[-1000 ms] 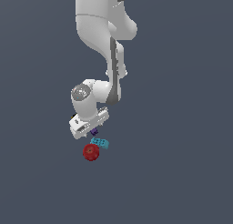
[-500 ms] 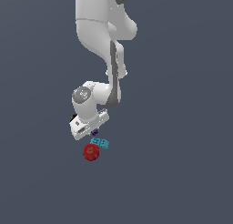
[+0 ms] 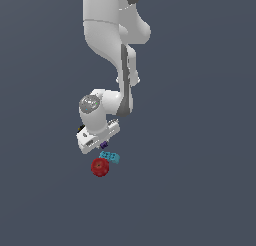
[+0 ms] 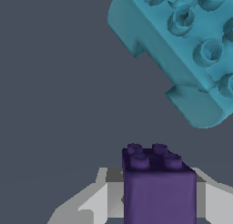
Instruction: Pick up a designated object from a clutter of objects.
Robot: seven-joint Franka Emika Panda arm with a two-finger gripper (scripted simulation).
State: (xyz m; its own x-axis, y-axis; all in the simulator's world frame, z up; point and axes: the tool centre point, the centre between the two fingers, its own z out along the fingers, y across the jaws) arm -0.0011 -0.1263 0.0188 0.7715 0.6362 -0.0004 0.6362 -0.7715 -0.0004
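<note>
The purple block (image 4: 158, 184) is sitting studs-up directly between the gripper's (image 4: 157, 198) pale fingers (image 4: 98, 202), which are flanking it on both sides though contact is unclear, while the cyan brick (image 4: 182, 50) is lying just beyond

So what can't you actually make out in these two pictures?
- Exterior view: purple block mostly hidden under the hand; fingers not visible.
- Wrist view: cyan brick and purple block cut off by the frame edges.
- Whether the hand grips the block: cannot tell.
</note>
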